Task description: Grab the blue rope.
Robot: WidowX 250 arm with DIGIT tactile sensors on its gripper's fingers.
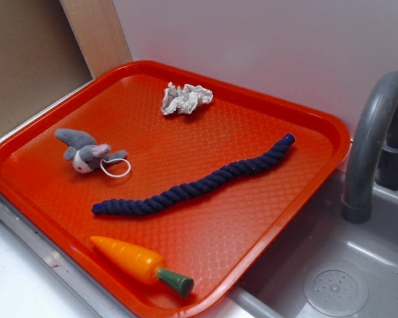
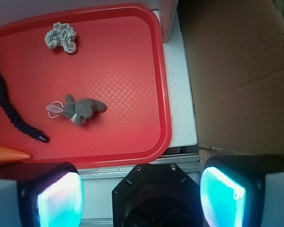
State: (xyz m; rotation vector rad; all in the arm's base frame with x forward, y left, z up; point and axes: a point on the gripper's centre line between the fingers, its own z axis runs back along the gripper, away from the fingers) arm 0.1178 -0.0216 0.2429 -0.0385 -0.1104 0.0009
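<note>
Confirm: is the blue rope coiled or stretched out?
Stretched out. The blue rope lies in one long wavy line on the red tray, no loops.

One red tray (image 1: pixel 322 142) is counted. On it are seen one blue rope (image 1: pixel 199 187), one toy carrot (image 1: pixel 140 264), one grey plush rabbit (image 1: pixel 87 152) and one crumpled wad of paper (image 1: pixel 185 98). One grey faucet (image 1: pixel 370 142) and one sink (image 1: pixel 378 265) are counted beside the tray.
</note>
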